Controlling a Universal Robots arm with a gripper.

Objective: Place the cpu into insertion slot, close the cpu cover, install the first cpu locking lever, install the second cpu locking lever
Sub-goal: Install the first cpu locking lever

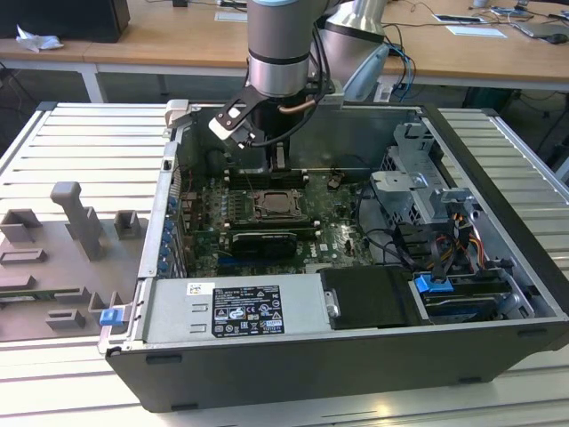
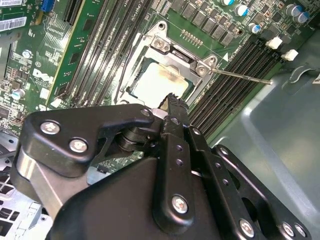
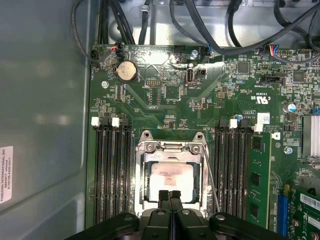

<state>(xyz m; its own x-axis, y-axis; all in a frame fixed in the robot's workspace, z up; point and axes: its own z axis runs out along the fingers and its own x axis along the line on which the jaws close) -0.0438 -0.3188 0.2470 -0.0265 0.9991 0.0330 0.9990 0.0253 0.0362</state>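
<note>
In the exterior view a white label (image 1: 233,310) with black print lies on the grey metal box (image 1: 167,309), its words too small to make out. In the first wrist view a printed white sticker (image 3: 6,172) sits on the case wall (image 3: 45,100), and the green circuit board (image 3: 165,95) bears tiny white lettering and a small white tag (image 3: 263,119). In the second wrist view a barcode sticker (image 2: 12,23) lies on that board, likewise unreadable.
</note>
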